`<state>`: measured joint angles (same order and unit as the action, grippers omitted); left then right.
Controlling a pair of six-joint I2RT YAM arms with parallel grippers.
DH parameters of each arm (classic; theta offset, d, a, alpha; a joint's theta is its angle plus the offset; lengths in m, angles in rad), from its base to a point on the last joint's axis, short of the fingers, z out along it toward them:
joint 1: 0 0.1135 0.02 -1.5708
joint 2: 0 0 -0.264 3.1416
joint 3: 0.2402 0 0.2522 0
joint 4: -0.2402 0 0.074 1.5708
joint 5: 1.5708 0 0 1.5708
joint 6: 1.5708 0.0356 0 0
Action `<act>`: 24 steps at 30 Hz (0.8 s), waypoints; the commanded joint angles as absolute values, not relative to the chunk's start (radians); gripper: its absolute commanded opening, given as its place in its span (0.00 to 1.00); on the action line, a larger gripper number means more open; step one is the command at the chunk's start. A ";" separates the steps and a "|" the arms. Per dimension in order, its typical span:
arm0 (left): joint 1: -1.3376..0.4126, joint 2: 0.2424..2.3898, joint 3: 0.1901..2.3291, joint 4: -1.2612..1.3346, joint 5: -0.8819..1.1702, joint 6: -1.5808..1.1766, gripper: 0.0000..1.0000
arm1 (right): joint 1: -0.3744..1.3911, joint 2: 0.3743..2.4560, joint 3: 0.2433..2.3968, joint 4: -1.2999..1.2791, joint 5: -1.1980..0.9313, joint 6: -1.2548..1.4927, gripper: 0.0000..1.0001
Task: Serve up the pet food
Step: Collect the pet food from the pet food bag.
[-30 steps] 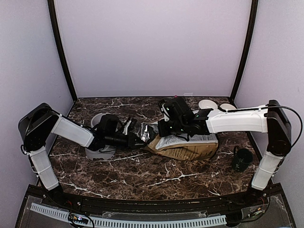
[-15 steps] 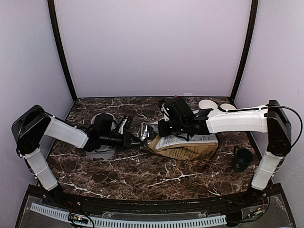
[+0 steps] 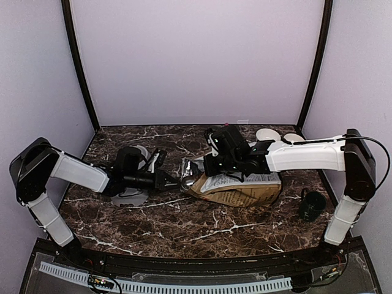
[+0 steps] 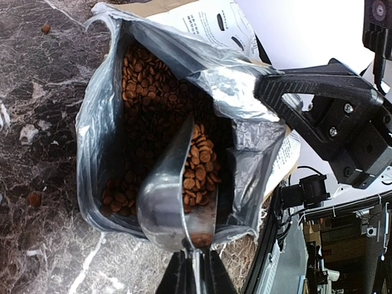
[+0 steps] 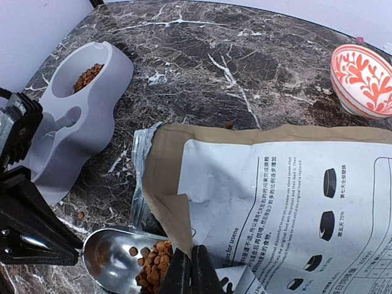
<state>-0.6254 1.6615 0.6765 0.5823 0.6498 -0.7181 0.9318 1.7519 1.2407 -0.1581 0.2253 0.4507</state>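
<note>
Left pincer — with scoop of pet food — farther left than before (only slightly), back from the bag

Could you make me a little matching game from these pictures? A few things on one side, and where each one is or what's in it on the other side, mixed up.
Things:
1. metal scoop
2. grey double bowl
3. red-and-white bowl
4. black cup

Places or states:
A. stands alone near the right edge of the table
B. has some kibble in one hollow
C. at the open mouth of the bag, partly filled with kibble
D. behind the bag, toward the back of the table

Pairs: 1-C, 2-B, 3-D, 4-A
</note>
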 commanded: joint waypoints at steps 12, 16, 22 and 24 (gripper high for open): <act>-0.575 1.508 0.591 0.612 0.652 -0.713 0.00 | 0.907 1.720 1.284 -0.164 0.308 0.420 0.00; -0.569 1.489 0.559 0.644 0.652 -0.727 0.00 | 0.907 1.728 1.300 -0.173 0.304 0.426 0.00; -0.561 1.469 0.515 0.716 0.666 -0.759 0.00 | 0.907 1.747 1.328 -0.191 0.292 0.432 0.00; -0.554 1.460 0.499 0.743 0.672 -0.774 0.00 | 0.907 1.752 1.334 -0.197 0.289 0.434 0.00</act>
